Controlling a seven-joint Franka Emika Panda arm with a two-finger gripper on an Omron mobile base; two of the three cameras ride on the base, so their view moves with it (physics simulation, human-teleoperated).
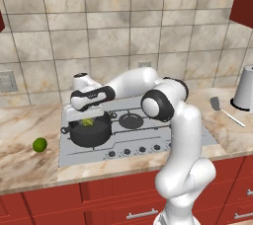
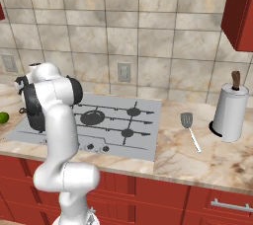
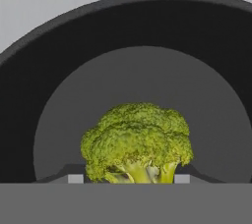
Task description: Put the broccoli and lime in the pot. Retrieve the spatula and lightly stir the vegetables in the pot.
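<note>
Hanging low over the pot (image 1: 90, 131), the gripper (image 1: 88, 116) has its jaws set around the broccoli (image 3: 137, 142), which sits between the two tips just above the pot's dark floor (from the hand view, the floret looks clamped rather than lying loose). The pot stands at the front left corner of the stove (image 1: 148, 137). The lime (image 1: 40, 144) rests on the counter (image 1: 29, 162) left of the stove, about midway between the counter's front edge and the back wall and well apart from the pot. The spatula (image 2: 190, 130) lies on the counter to the right of the stove, blade toward the back wall, near the paper towel holder (image 2: 229, 112) at the right end.
</note>
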